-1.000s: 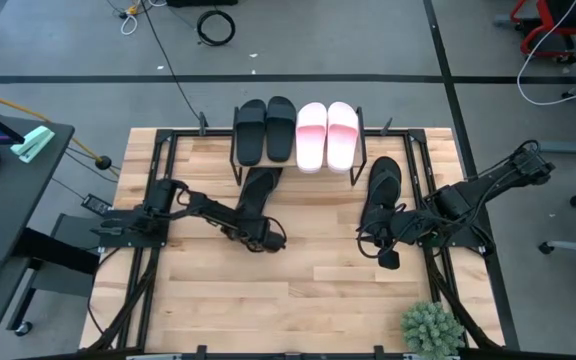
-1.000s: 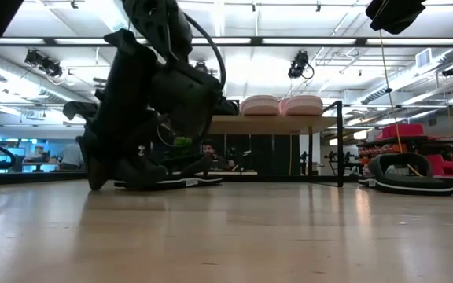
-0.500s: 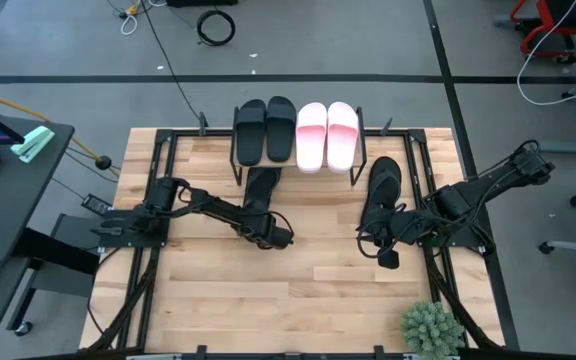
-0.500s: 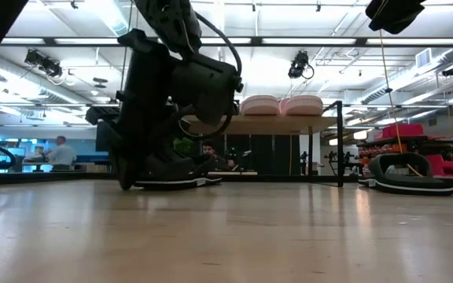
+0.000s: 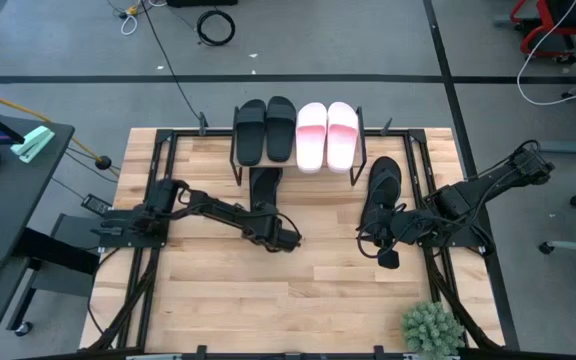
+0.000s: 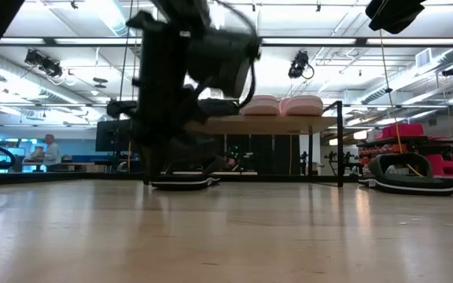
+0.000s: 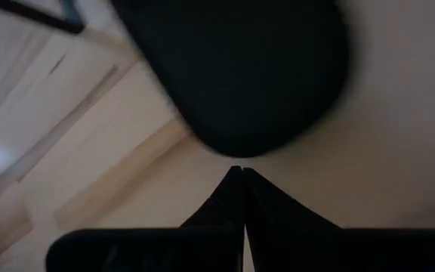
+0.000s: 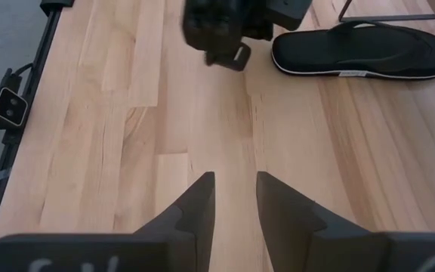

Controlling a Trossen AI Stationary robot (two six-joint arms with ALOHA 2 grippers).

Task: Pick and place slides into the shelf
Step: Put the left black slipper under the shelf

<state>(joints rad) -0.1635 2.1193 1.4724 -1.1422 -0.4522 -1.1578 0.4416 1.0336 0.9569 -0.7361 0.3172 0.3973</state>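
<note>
— Which hand is nearer the shelf?
— The left hand, fingers pressed together, empty; its black slide is lying just ahead, toward the shelf, long axis pointing under it. The right hand is waiting spread, beside another slide.

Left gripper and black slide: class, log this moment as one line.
left gripper: shut, behind matte black slide | slide: flat on tabletop, partly under wooden-topped shelf | right gripper: open, waiting
</note>
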